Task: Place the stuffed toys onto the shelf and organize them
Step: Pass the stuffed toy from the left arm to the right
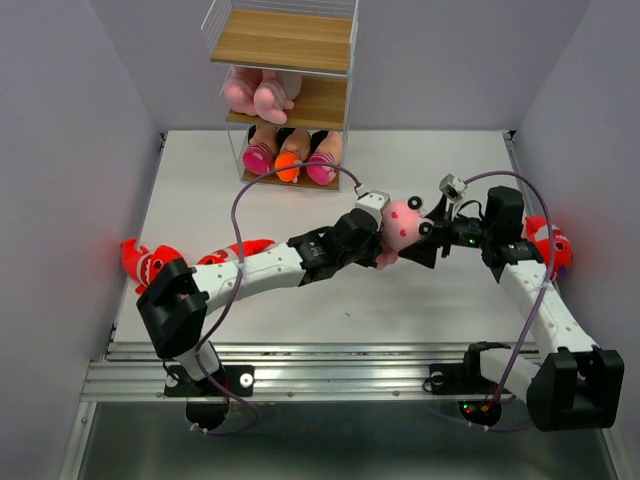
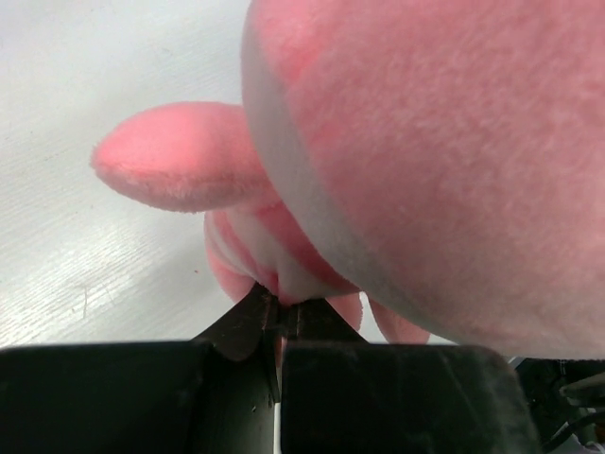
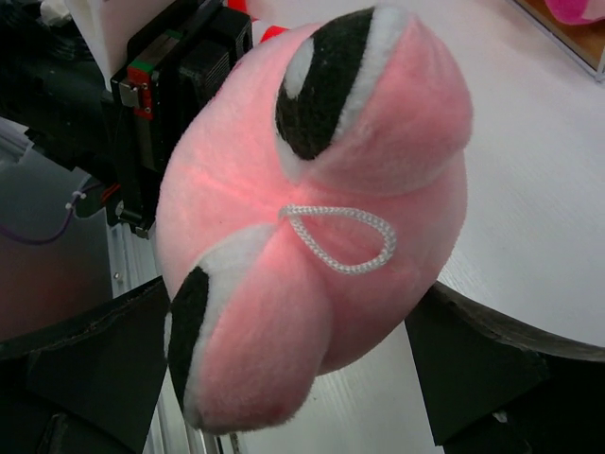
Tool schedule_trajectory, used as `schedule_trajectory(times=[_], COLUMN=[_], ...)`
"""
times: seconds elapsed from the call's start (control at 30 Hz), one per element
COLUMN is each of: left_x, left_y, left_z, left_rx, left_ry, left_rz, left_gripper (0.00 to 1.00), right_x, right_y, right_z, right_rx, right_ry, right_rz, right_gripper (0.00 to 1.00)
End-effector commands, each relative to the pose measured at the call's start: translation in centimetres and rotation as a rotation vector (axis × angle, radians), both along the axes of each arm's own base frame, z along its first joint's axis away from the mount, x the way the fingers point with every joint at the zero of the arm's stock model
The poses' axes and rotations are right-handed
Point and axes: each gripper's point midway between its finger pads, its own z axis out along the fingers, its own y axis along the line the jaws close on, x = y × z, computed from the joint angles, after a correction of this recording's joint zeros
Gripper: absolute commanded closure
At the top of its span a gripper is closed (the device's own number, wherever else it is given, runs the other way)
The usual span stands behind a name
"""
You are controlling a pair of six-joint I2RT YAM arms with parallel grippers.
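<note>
A pink stuffed toy [image 1: 403, 225] with black-and-white eyes hangs over the middle of the table between both arms. My left gripper [image 1: 383, 248] is shut on it, pinching its lower body fabric [image 2: 282, 305] under the head [image 2: 425, 142]. My right gripper [image 1: 428, 238] is open, with one finger [image 3: 95, 369] on each side of the toy's head [image 3: 312, 208]; a gap shows at the right finger. The shelf [image 1: 285, 40] stands at the back. Its middle board holds pink toys [image 1: 260, 92] and three dolls [image 1: 290, 155] sit on the bottom board.
Red sharks lie on the table: one at the far left [image 1: 145, 262], one partly under my left arm [image 1: 245, 247], one behind my right arm at the right wall [image 1: 548, 245]. The shelf's top board is bare. Grey walls close in both sides.
</note>
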Motion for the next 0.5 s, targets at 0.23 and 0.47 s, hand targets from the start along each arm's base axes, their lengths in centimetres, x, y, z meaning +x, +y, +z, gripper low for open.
schedule_trajectory(times=[0.23,0.47], left_x=[-1.1,-2.7], left_y=[-3.4,-2.9], left_z=[2.5,3.8], left_rx=[-0.066,-0.177], left_ry=[-0.053,-0.061], left_rz=[-0.099,-0.139], left_gripper=[1.00,1.00], right_x=[1.5,1.9], right_y=[0.1,0.0], right_z=[1.4,1.2], right_rx=[-0.011,-0.009], right_ry=[-0.087,-0.084], right_rz=[-0.067,-0.081], right_gripper=[0.20,0.66])
